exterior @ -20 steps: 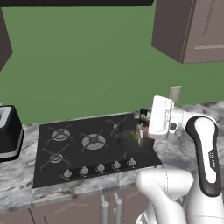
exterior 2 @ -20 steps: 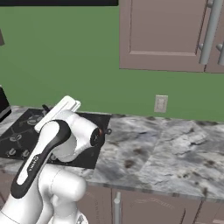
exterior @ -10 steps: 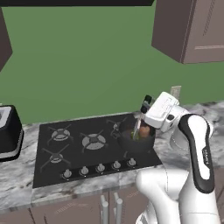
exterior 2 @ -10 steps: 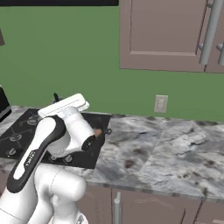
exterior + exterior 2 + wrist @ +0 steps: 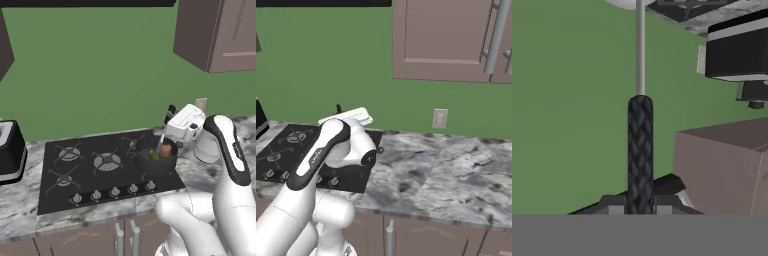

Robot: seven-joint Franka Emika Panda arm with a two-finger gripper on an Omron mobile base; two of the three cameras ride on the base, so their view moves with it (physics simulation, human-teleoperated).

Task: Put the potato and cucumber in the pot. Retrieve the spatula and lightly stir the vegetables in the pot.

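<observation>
We see flat even rendered light, no glare, faint soft shadows, low-res softness, edges w/o distortion
</observation>
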